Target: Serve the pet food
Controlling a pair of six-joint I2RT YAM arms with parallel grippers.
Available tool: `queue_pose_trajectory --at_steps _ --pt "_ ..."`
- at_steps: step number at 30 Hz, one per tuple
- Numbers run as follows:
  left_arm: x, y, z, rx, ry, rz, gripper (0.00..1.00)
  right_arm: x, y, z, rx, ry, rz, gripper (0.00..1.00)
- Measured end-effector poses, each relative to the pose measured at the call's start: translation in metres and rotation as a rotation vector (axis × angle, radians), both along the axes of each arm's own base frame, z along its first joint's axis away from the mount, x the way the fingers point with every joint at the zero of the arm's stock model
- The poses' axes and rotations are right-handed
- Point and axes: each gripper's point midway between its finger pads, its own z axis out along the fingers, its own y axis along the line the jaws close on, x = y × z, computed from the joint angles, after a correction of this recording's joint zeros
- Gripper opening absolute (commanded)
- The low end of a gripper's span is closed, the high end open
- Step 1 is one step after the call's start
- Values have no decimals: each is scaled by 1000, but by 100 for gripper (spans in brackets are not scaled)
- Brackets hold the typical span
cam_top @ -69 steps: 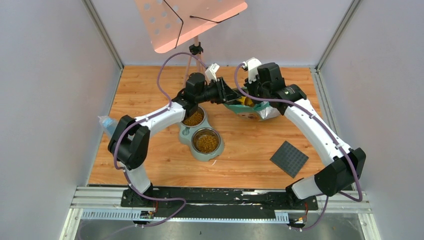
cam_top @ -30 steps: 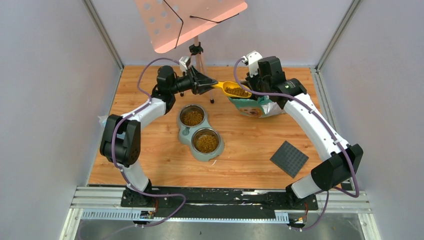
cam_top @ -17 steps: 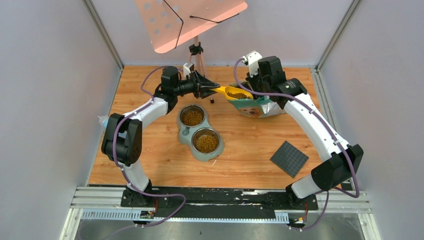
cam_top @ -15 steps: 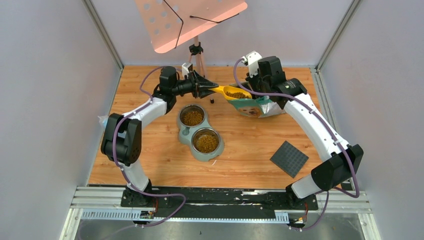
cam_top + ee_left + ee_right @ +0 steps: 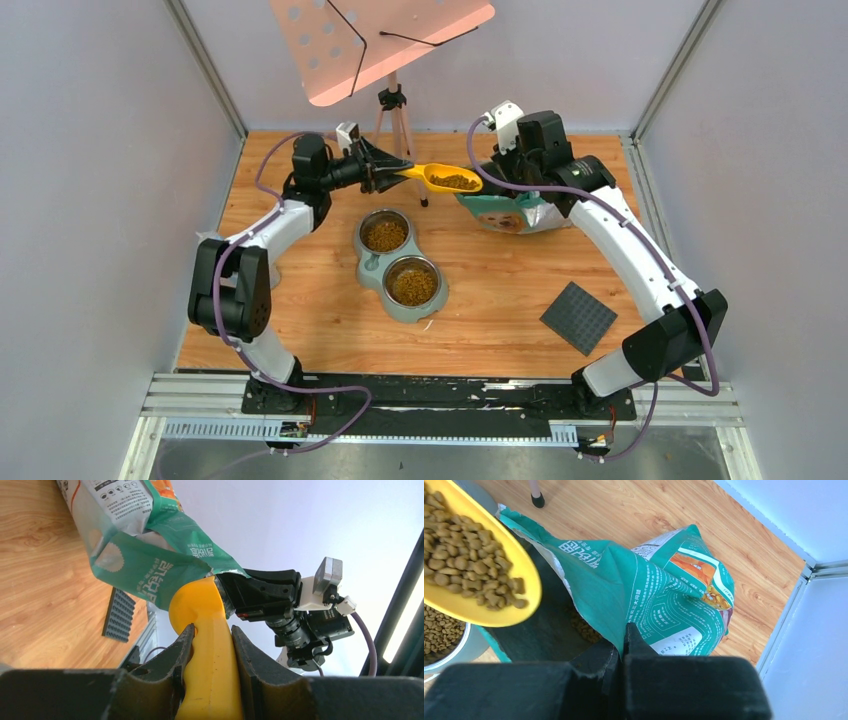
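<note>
A yellow scoop point(image 5: 443, 179) loaded with brown pet food point(image 5: 455, 181) hangs level above the table, just left of the teal bag point(image 5: 500, 214). My left gripper point(image 5: 390, 169) is shut on the scoop's handle point(image 5: 212, 670). In the right wrist view the loaded scoop point(image 5: 469, 575) sits over the bag's dark mouth point(image 5: 549, 625), where more kibble lies. My right gripper point(image 5: 623, 632) is shut on the bag's upper edge point(image 5: 624, 605), holding it open. The grey double bowl point(image 5: 400, 265) holds pet food in both cups point(image 5: 384, 235) point(image 5: 412, 286).
A tripod stand point(image 5: 392, 105) with a pink perforated board point(image 5: 370, 40) rises at the back centre, close behind the scoop. A dark grey studded mat point(image 5: 578, 317) lies right of the bowl. Grey walls enclose the wooden table point(image 5: 300, 330).
My left arm drew back to the left, carrying the loaded scoop out of the bag mouth and away from it. The right gripper and bag stayed put.
</note>
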Motion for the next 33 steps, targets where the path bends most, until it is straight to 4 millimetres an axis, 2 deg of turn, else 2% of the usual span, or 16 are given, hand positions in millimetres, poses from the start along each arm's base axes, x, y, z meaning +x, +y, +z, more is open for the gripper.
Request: queue_pose_trajectory --at_steps 8,14,17,25,33 --pt "-8 31 -6 8 17 65 0 1 -2 1 -6 -5 -2 0" --pt "-25 61 -9 27 -2 116 0 3 -2 2 -8 -13 -3 0" --pt "-38 71 -18 40 -10 120 0 4 -2 1 -6 -16 -5 0" --pt "-74 103 -58 68 50 133 0 5 -1 2 -3 -22 -3 0" --pt "-121 118 -72 124 6 126 0 5 0 2 1 -25 4 0"
